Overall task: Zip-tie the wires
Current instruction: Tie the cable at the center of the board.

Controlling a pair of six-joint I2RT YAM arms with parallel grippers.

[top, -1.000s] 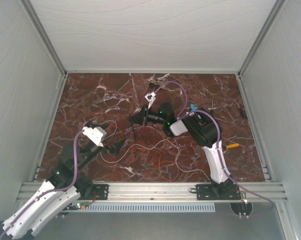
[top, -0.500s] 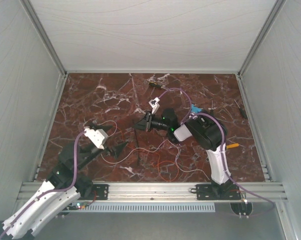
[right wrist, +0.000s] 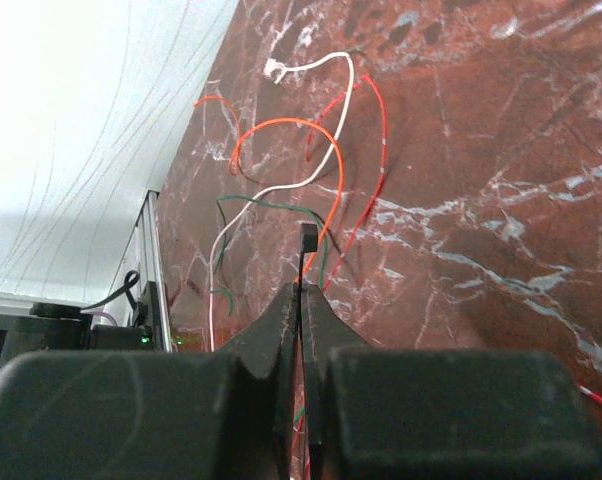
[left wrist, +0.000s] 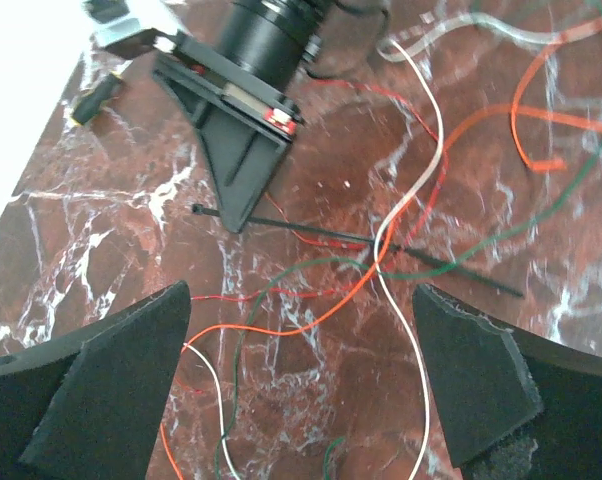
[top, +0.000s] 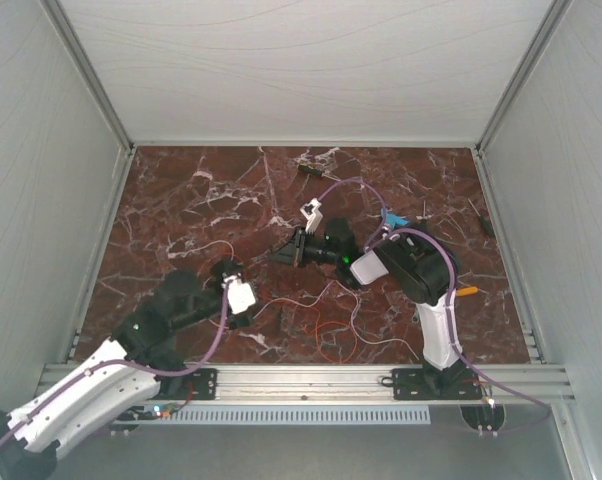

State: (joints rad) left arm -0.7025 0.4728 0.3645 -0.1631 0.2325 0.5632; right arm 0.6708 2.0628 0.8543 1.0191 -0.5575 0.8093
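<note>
The wires lie as a loose tangle of thin orange, white, red and green strands on the marble near the front. They show in the left wrist view and the right wrist view. My right gripper is shut on a thin black zip tie, its tip low over the tangle's far edge. The tie's square head sticks out past the shut jaws. My left gripper is open and empty, hovering over the strands just near of the tie. Its fingers straddle several strands.
A blue-tipped item lies behind the right arm and an orange-handled tool right of it. A small screwdriver lies near the back edge and a dark object by the right wall. Grey walls enclose the marble top.
My left arm has swung right and nearer, turning its gripper down over the wires. My right gripper has drifted slightly nearer and to the right, still holding the zip tie.
</note>
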